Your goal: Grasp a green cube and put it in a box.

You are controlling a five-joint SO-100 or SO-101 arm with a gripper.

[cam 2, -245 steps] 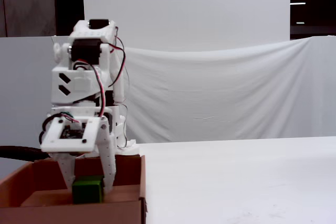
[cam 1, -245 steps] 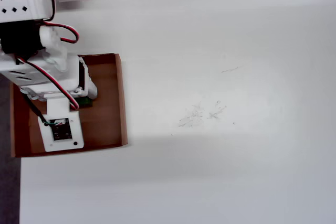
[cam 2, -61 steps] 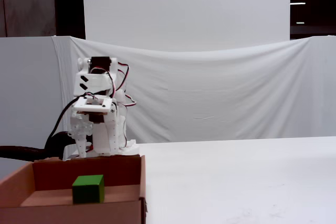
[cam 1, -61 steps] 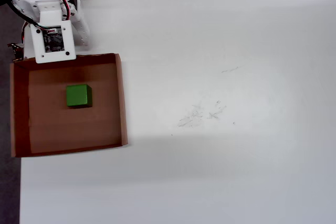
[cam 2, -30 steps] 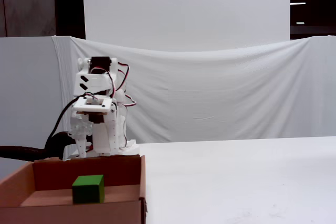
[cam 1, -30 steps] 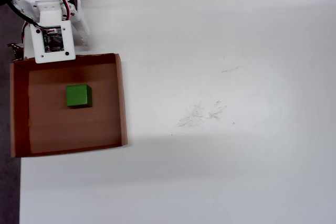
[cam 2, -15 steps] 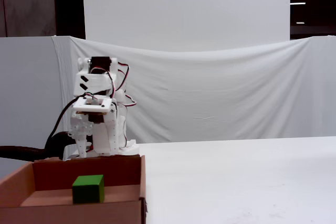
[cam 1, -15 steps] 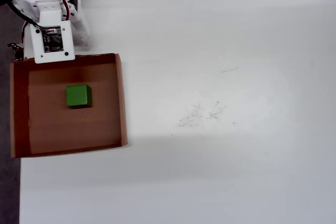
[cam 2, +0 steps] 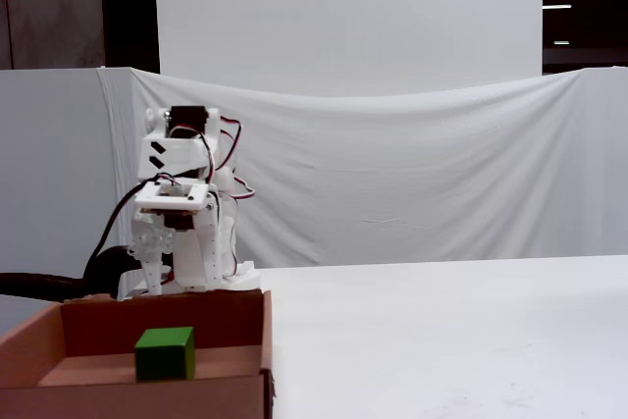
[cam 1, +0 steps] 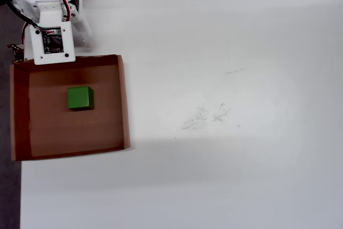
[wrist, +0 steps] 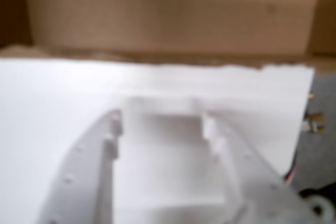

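The green cube (cam 1: 80, 98) rests on the floor of the brown cardboard box (cam 1: 124, 100), a little right of its middle; it also shows in the fixed view (cam 2: 164, 353) inside the box (cam 2: 128, 401). My gripper (wrist: 161, 121) is open and empty, with only white table between its blurred white jaws. It hangs just outside the box's far wall (wrist: 168, 19), apart from the cube. In the overhead view the wrist block (cam 1: 51, 41) covers the jaws. The cube is hidden in the wrist view.
The folded white arm (cam 2: 182, 223) stands at the box's far side, with red and black cables. The white table (cam 1: 230, 79) stretches to the right of the box. A dark strip (cam 1: 8, 197) runs beyond the table's left edge.
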